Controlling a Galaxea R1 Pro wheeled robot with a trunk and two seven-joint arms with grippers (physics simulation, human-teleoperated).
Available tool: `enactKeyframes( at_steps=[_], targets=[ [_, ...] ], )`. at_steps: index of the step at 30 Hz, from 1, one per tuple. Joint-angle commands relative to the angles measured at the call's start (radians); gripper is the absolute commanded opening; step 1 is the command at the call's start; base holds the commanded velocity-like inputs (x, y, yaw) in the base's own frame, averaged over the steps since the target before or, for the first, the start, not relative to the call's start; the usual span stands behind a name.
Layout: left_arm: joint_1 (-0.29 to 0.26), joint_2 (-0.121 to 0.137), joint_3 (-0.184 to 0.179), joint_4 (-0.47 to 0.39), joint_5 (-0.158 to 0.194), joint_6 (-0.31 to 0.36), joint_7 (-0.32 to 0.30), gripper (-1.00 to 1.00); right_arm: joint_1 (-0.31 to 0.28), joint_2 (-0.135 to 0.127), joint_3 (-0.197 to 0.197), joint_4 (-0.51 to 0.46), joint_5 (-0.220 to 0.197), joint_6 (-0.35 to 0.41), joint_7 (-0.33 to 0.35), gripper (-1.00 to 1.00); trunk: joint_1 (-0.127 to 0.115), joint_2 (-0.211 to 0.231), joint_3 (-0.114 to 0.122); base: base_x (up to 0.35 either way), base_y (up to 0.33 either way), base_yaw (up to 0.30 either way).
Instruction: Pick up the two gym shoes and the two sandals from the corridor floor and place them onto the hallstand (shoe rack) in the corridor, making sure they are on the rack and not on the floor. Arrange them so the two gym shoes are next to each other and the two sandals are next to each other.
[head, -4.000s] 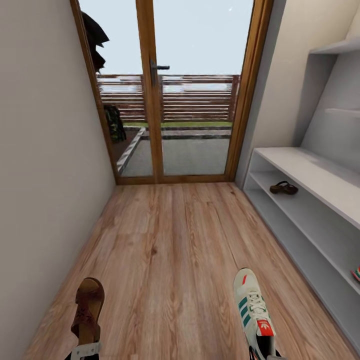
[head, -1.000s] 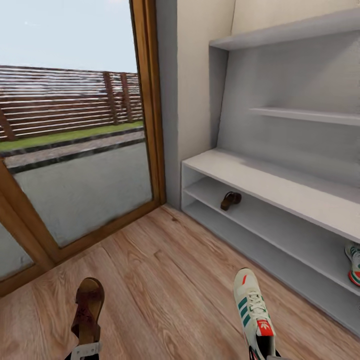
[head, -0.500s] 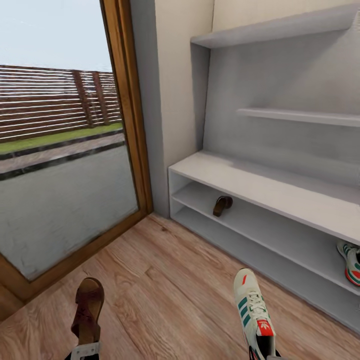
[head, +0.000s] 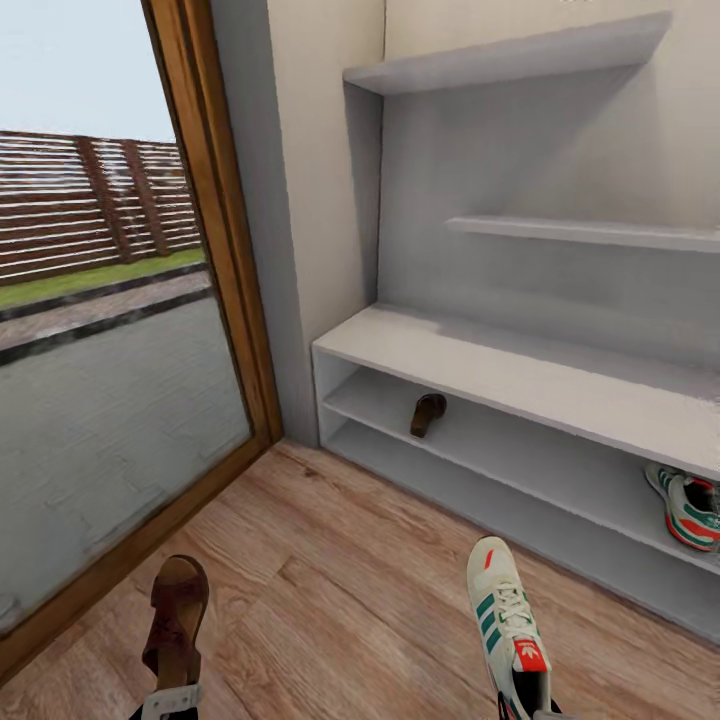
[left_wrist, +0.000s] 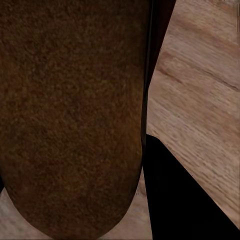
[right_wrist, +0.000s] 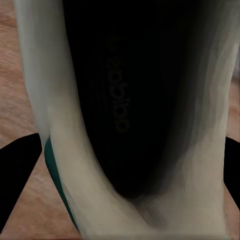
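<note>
On the hallstand (head: 520, 375): one sandal (head: 427, 413); one gym shoe (head: 690, 508).

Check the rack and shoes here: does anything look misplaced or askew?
Somewhat. On the hallstand middle shelf, one sandal lies near the door end and one gym shoe far along the other end, each alone. Their partners, a sandal and a gym shoe, are off the rack, near the arms. No damage.

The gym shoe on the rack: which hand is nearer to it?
Right. The right hand is below-left of the gym shoe on the rack; the left hand is far across the floor.
</note>
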Motion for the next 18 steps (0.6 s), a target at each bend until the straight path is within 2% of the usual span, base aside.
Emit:
enactKeyframes(
  at_steps=[1,7,18],
  targets=[
    [-0.001,-0.001,0.009,0.000,-0.013,-0.004,-0.005,-1.00,-0.001,-0.001,0.008,0.001,-0.006,-0.003,-0.006,-1.00,0.000,0.000,-0.001,0.020,0.227,-0.262],
    [-0.001,-0.001,0.009,0.000,-0.014,-0.005,-0.006,-1.00,-0.001,-0.001,0.008,0.000,-0.006,-0.003,-0.006,-1.00,0.000,0.000,-0.001,-0.022,0.189,-0.262],
    [-0.001,-0.001,0.009,0.000,-0.014,-0.005,-0.006,-1.00,-0.001,-0.001,0.008,0.000,-0.006,-0.003,-0.006,-1.00,0.000,0.000,-0.001,-0.012,0.022,-0.262]
  ],
)
